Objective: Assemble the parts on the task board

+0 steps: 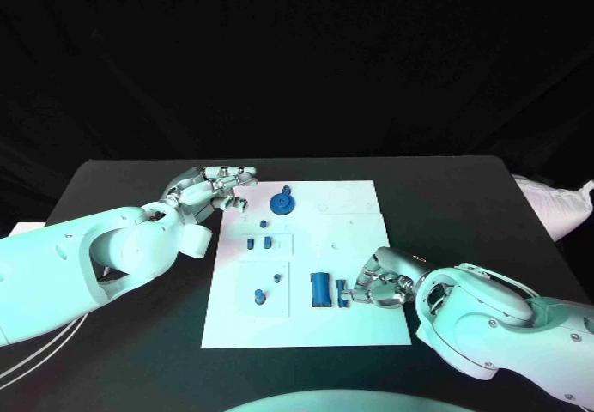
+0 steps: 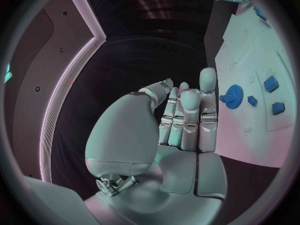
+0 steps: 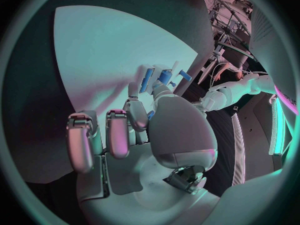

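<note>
Fingers of the right hand are pinching a small blue part on the task board; left hand is hovering, fingers together, empty.

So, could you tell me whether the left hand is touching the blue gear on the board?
Apart. In the left wrist view the left hand is raised with a clear strip of white board between its fingertips and the blue gear.

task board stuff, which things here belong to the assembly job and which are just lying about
Part of the job:
task board
blue gear
long blue block
small blue pieces
blue peg
left hand
right hand

Just lying about:
black table
white object at the table's right edge
</note>
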